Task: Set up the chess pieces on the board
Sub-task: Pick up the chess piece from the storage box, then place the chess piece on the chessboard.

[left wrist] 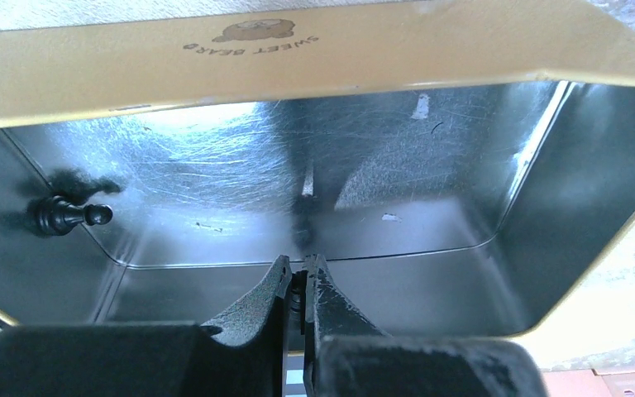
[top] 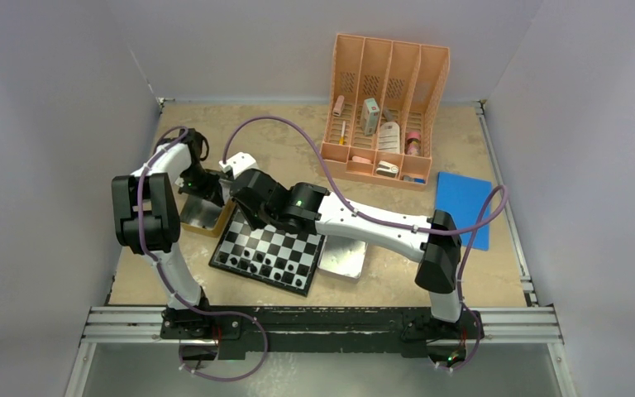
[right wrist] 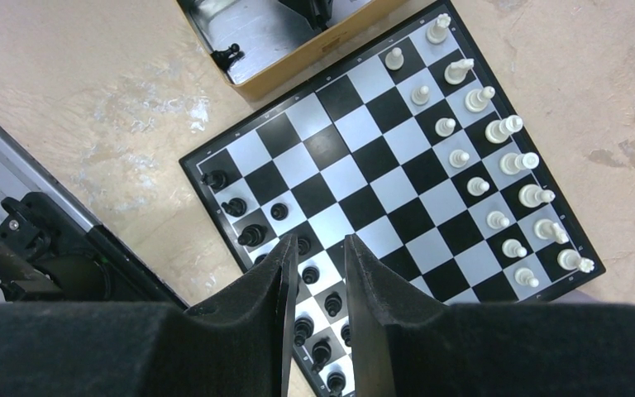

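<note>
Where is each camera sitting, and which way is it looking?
Top external: high behind the bases, looking down at the table; the left arm and right arm show whole.
Left wrist: on the left arm, looking into the tin; the shut left gripper shows.
Right wrist: on the right arm, looking down at the board; the open right gripper shows.
Shared: both wrist views show the tin and its black piece.

Board: black and silver checks, lying flat. White pieces upright, two full rows along one edge. Black pieces upright along opposite edge, front row gapped. One black pawn inside tin beside board
</note>
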You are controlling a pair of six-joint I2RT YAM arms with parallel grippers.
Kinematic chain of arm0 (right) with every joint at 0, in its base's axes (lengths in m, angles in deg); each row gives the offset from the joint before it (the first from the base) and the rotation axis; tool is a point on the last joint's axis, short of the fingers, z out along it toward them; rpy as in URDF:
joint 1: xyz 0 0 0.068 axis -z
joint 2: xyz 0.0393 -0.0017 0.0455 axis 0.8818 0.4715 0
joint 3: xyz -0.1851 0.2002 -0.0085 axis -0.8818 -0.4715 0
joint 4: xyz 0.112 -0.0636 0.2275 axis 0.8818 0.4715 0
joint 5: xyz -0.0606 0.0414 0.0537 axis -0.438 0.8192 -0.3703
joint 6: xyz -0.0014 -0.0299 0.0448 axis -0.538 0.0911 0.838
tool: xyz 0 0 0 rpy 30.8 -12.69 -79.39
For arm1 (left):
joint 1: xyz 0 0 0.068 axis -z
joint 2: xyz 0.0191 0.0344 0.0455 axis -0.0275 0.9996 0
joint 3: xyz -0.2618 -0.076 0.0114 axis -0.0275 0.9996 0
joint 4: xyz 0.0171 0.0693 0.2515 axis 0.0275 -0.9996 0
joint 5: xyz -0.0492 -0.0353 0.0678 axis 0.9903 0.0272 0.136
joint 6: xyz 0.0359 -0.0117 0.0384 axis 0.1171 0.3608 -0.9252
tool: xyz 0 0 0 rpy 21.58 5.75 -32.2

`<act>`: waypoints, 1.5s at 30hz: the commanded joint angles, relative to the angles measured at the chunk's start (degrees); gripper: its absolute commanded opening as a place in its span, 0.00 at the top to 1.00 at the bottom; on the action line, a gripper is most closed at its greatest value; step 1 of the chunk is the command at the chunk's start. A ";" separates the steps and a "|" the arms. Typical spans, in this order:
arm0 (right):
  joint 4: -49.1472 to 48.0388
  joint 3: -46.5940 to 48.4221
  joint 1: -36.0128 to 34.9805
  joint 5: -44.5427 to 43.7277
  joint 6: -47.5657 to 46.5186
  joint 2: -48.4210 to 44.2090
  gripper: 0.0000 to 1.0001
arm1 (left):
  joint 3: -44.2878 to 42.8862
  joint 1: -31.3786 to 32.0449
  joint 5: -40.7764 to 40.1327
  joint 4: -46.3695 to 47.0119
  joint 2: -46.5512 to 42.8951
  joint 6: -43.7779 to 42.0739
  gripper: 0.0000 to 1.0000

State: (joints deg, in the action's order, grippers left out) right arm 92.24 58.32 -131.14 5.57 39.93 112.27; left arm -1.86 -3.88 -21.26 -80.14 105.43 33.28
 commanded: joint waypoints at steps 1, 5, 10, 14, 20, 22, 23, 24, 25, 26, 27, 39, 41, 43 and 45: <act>-0.20 2.62 0.37 0.21 -0.36 -0.91 0.70 | -1.89 -0.26 -1.84 -1.63 -0.99 0.47 1.00; -0.41 2.79 0.42 0.46 -0.30 -0.66 0.70 | -2.02 -0.25 -2.23 -2.00 -1.74 0.79 1.00; -0.53 2.17 0.50 0.73 -0.15 -1.05 0.70 | -2.62 -0.20 -2.14 -2.63 -2.49 1.19 1.00; -0.79 1.31 0.50 0.72 0.14 -1.80 0.70 | -3.09 -0.18 -1.64 -3.34 -2.98 1.53 1.00; -1.44 -0.69 0.50 0.74 0.78 -3.29 0.70 | -3.93 -0.26 -2.38 -4.45 -4.66 2.20 1.00; -1.67 -1.66 0.46 0.74 1.10 -4.02 0.70 | -4.50 -0.25 -2.85 -5.07 -5.19 2.43 1.00; -1.86 -2.14 0.50 0.74 1.37 -4.34 0.70 | -4.72 -0.26 -3.05 -5.27 -5.50 2.54 1.00; -2.04 -2.60 0.46 0.74 1.66 -4.69 0.70 | -4.84 -0.26 -3.16 -5.50 -5.88 2.74 1.00; -2.15 -2.91 0.46 0.81 1.85 -5.08 0.70 | -4.92 -0.26 -3.19 -5.72 -6.29 2.86 1.00; -2.25 -3.15 0.46 0.97 2.14 -5.34 0.70 | -4.96 -0.26 -3.21 -5.83 -6.74 2.97 1.00; -2.22 -3.25 0.58 1.30 2.25 -5.63 0.70 | -4.94 -0.20 -3.24 -5.87 -7.27 3.07 1.00; -16.11 -10.70 14.09 25.06 8.03 -10.55 0.61 | -3.09 0.16 4.12 2.50 -17.83 -9.04 1.00; -18.05 -11.80 14.99 27.44 6.21 -9.91 0.57 | -2.25 1.14 6.81 4.68 -19.45 -12.68 1.00; -18.28 -11.62 15.57 28.01 4.17 -8.70 0.52 | -1.54 3.14 8.95 6.26 -20.44 -15.35 1.00; -18.85 -11.72 16.46 28.87 2.61 -8.03 0.50 | 0.33 4.51 14.33 9.46 -21.67 -17.45 1.00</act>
State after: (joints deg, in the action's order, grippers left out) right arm 78.58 46.84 -114.35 28.26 45.79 104.01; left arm -4.16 -2.33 -16.50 -77.78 87.00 23.67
